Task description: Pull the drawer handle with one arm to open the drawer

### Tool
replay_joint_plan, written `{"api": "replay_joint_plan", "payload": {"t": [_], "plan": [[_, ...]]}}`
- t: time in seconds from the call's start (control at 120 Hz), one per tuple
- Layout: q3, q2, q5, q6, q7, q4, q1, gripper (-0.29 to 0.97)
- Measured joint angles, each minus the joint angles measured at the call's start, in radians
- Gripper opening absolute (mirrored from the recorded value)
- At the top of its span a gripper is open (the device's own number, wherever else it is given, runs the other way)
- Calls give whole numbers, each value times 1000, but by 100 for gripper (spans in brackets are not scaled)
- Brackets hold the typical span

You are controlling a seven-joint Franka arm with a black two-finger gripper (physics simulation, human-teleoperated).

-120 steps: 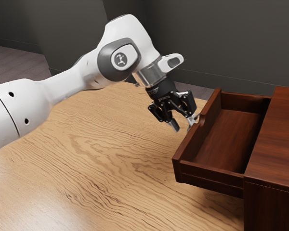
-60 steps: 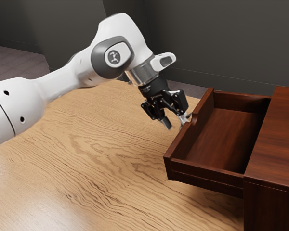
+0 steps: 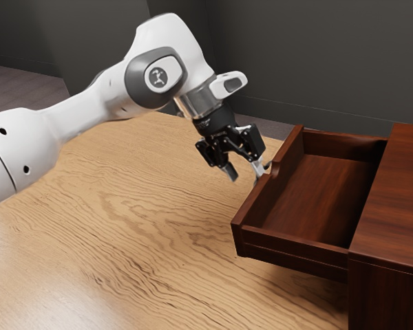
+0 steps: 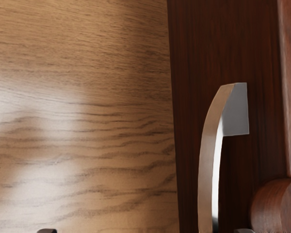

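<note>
The handle (image 3: pixel 263 170) sits between the spread jaws (much nearer one side than the other), not pinched. The drawer (image 3: pixel 260 201) stands open from its cabinet (image 3: pixel 392 206), at four o'clock of the jaws, over the surface (image 3: pixel 124 227).

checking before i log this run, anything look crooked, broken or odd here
Nothing stands out: the drawer sits pulled out straight from the cabinet, undamaged, with the gripper at its handle.
</note>
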Motion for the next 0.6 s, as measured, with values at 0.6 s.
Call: {"api": "replay_joint_plan", "payload": {"t": [0.6], "plan": [[495, -400, 6, -94, 48, -124, -307, 62]]}}
